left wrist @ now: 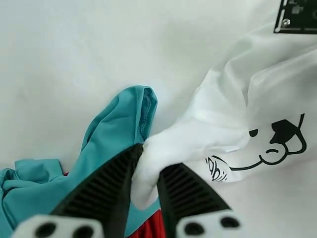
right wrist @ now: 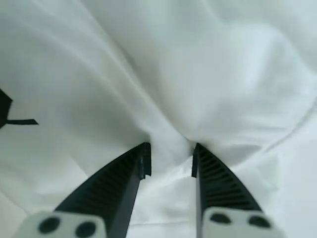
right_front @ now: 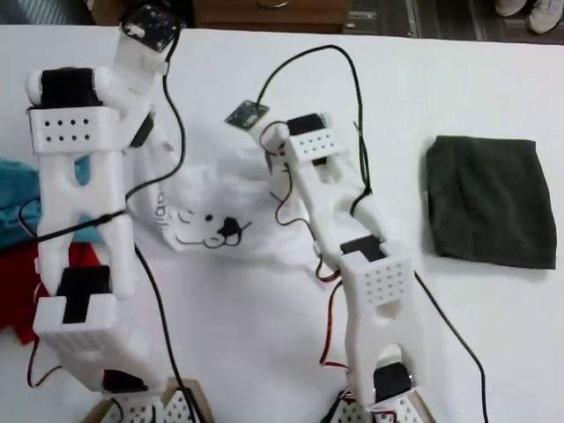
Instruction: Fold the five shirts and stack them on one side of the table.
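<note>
White shirt (right_front: 211, 207): lying crumpled at the middle of the bench (right_front: 264, 352), bear print facing up.
Left gripper (left wrist: 147, 166): jaws pinching tight on a fold at the white shirt's edge, just beside the teal shirt (left wrist: 111, 134).
Right gripper (right wrist: 169, 151): jaws sitting narrowly apart, over a ridge of the white shirt, not yet squeezing it.
Dark shirt (right_front: 485, 203): lying folded flat near the bench's right side, well apart.
Red shirt (right_front: 22, 295): bunching against the teal shirt at the left edge.
</note>
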